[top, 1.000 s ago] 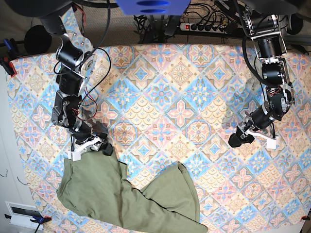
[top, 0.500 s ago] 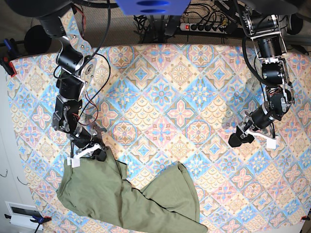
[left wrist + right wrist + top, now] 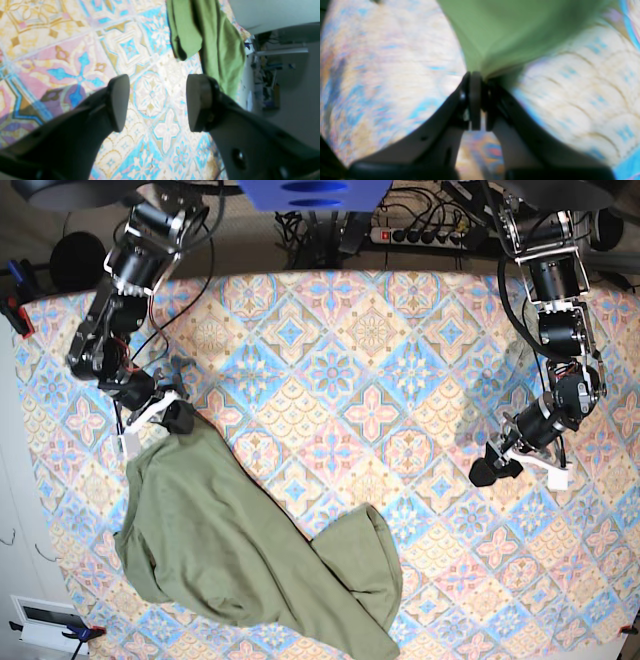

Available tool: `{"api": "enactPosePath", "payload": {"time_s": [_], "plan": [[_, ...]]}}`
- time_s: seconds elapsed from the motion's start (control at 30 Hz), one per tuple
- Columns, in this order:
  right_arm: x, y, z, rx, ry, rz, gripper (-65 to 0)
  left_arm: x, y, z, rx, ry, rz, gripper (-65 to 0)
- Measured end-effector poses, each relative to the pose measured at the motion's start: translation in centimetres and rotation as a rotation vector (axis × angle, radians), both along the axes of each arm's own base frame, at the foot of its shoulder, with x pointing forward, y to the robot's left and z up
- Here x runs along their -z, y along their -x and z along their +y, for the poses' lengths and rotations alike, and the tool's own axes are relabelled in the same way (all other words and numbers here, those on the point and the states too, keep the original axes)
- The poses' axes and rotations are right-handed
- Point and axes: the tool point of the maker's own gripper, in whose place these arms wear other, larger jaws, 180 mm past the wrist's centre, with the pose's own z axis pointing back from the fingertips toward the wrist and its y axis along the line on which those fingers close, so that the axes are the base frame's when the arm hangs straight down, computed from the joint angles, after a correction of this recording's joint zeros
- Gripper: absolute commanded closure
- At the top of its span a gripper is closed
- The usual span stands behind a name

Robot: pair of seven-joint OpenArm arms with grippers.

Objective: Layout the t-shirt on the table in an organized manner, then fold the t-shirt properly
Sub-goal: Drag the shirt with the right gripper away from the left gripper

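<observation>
The plain olive-green cotton t-shirt [image 3: 240, 565] trails long and crumpled from the right gripper [image 3: 172, 415], jaws pinching its corner, on the patterned surface [image 3: 370, 380]; left gripper [image 3: 500, 465], jaws spread, hangs well apart.

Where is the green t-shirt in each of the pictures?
Base view: the t-shirt fills the lower left, one corner pinched by the right end effector.
Left wrist view: t-shirt at top, right of centre.
Right wrist view: t-shirt across the top, reaching down to the closed tips.
Shared landmark: the patterned table.
</observation>
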Motion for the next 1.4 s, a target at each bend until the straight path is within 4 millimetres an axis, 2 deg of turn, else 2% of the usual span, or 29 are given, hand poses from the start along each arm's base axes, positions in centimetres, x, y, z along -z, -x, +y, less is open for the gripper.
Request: {"api": "enactPosePath", "payload": {"time_s": [0.07, 0.1, 0.23, 0.37, 0.43, 0.57, 0.73, 0.87, 0.93, 1.03, 1.23, 1.3, 1.4], "plan": [[-1.5, 1.6, -0.4, 0.000, -0.003, -0.059, -0.7, 0.2, 0.0, 0.3, -0.012, -0.010, 0.009, -35.0], [-1.5, 3.1, -0.9, -0.013, 0.018, -0.053, -0.7, 0.2, 0.0, 0.3, -0.012, -0.009, 0.009, -35.0], [0.2, 9.4, -2.9, -0.035, 0.068, 0.066, -0.7, -0.1, -0.1, 0.1, -0.002, -0.004, -0.002, -35.0], [-1.3, 12.3, -4.3, -0.063, 0.087, 0.057, -0.7, -0.8, -0.7, 0.1, -0.003, -0.008, -0.020, -35.0], [-2.2, 13.6, -5.9, -0.036, 0.097, 0.044, -0.7, -1.2, -1.1, 0.3, -0.009, -0.009, -0.030, -35.0], [-0.7, 19.0, -10.5, 0.023, 0.208, 0.218, -0.7, -1.2, -1.2, -0.1, -0.003, -0.002, -0.030, -35.0], [-1.9, 22.1, -14.8, 0.090, 0.290, 0.293, -0.7, -1.8, -2.5, -2.7, 0.004, 0.048, -0.065, -35.0], [-2.4, 25.7, -17.4, 0.125, 0.349, 0.394, -0.7, -0.7, -2.2, -5.8, 0.020, 0.110, -0.047, -35.0], [-2.7, 26.5, -18.3, 0.132, 0.378, 0.419, -0.7, -0.3, -2.1, -7.8, 0.027, 0.161, -0.036, -35.0], [-3.5, 26.2, -19.0, 0.140, 0.389, 0.392, -0.7, 0.1, -2.0, -12.8, 0.093, 0.219, -0.025, -35.0], [-3.2, 26.8, -18.9, 0.136, 0.391, 0.418, -0.7, 1.1, -1.8, -22.6, 0.206, 0.349, 0.048, -35.0], [-3.3, 26.6, -18.9, 0.136, 0.391, 0.411, -0.7, 1.8, -1.5, -24.9, 0.205, 0.386, 0.077, -35.0], [-3.2, 26.8, -18.8, 0.134, 0.391, 0.418, -0.7, 4.3, -1.0, -26.2, 0.192, 0.388, 0.148, -35.0]]}}
